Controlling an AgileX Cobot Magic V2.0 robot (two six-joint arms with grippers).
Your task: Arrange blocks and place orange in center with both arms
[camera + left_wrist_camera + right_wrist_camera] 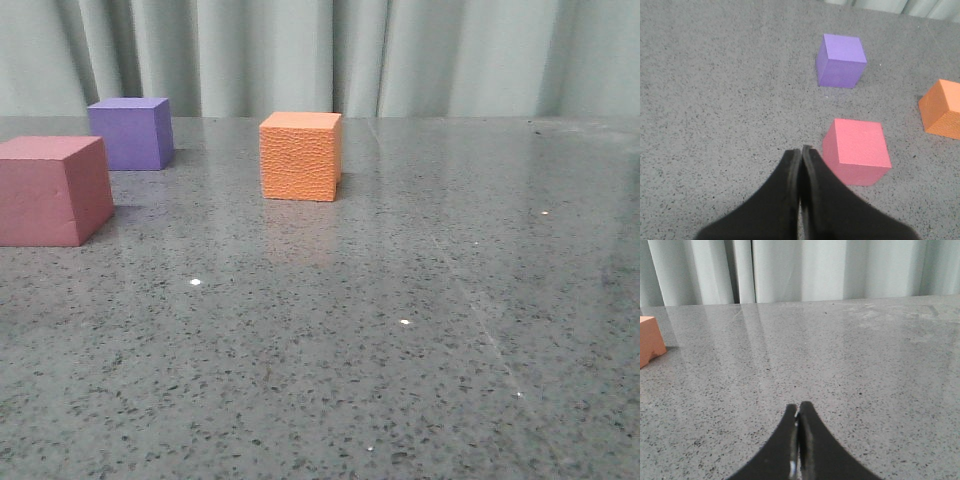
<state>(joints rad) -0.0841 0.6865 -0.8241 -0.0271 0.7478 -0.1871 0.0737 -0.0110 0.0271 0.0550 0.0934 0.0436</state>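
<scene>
Both pincers empty: left gripper (801,148) and right gripper (798,404) have fingers pressed together. Pinkish-red cube (50,190) sits nearest at the table's left, orange cube (300,155) mid-table, purple cube (130,132) farthest left. Arrangement judged not begun.

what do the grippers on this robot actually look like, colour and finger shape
Only the fingers show, in the wrist views. The left gripper and the right gripper look alike: plain matte black, each with two fingers that are broad at the base and curve inward to narrow tips, like a beak. No cables, markings or labels are visible, and the arms themselves are out of frame.
</scene>
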